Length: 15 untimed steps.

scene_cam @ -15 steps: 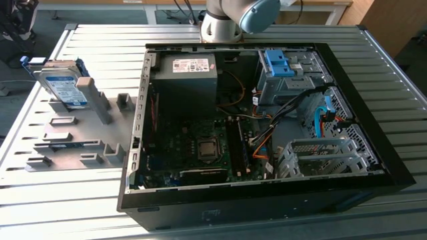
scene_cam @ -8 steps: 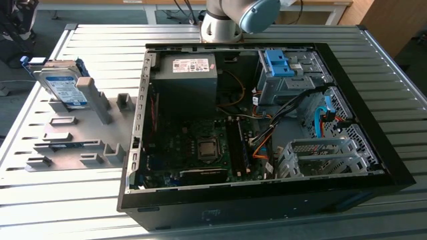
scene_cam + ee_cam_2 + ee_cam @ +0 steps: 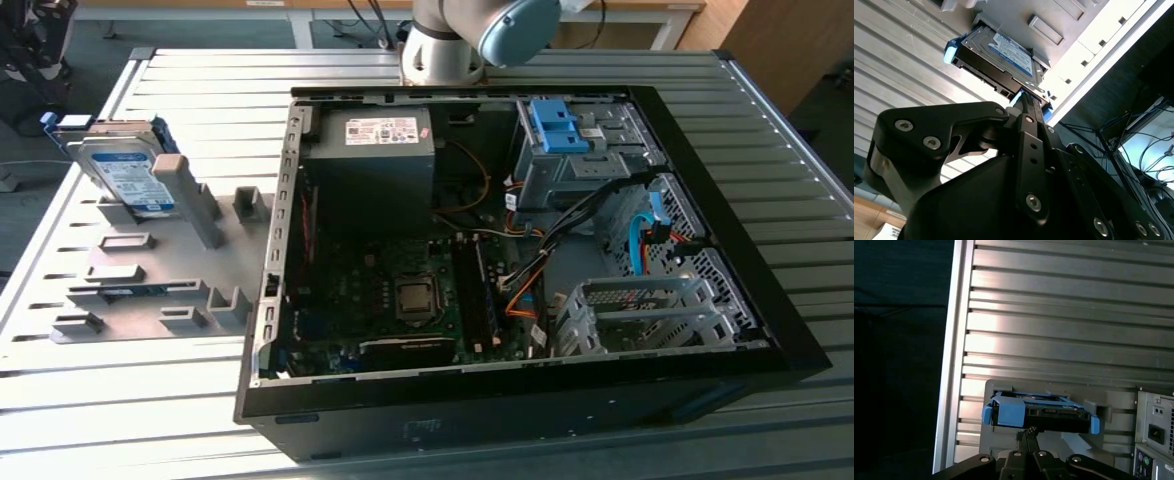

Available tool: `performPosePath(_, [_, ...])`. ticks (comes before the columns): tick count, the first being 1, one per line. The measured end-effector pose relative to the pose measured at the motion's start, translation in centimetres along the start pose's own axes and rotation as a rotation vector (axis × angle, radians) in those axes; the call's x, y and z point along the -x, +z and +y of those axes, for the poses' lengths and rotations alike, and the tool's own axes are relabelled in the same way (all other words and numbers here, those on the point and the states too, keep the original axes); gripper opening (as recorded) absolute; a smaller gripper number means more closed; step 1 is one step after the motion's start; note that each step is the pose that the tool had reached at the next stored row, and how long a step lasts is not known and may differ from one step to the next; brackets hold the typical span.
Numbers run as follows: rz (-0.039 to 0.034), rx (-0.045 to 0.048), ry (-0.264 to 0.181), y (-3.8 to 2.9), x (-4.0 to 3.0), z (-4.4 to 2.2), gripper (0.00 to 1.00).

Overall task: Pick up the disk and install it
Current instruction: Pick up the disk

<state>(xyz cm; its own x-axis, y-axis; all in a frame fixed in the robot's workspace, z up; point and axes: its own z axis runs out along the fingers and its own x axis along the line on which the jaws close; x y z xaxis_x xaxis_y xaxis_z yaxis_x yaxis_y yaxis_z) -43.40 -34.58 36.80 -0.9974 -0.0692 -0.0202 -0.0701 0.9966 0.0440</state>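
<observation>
Second wrist view: pincer closed together, empty, pointing at the disk propped in the grey holder on the worktop straight ahead, connector end nearest, long axis running away.

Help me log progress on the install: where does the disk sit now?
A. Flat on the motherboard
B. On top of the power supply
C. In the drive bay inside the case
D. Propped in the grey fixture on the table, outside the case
D: the disk stands propped in the grey fixture on the exterior view's left of the open computer case, and the second wrist view shows the end effector close to it.
</observation>
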Motion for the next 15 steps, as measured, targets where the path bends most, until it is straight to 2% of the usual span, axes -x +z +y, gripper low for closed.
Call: performPosePath(15, [0.0015, 0.0007, -0.033, 0.00, 0.00, 0.00, 0.11])
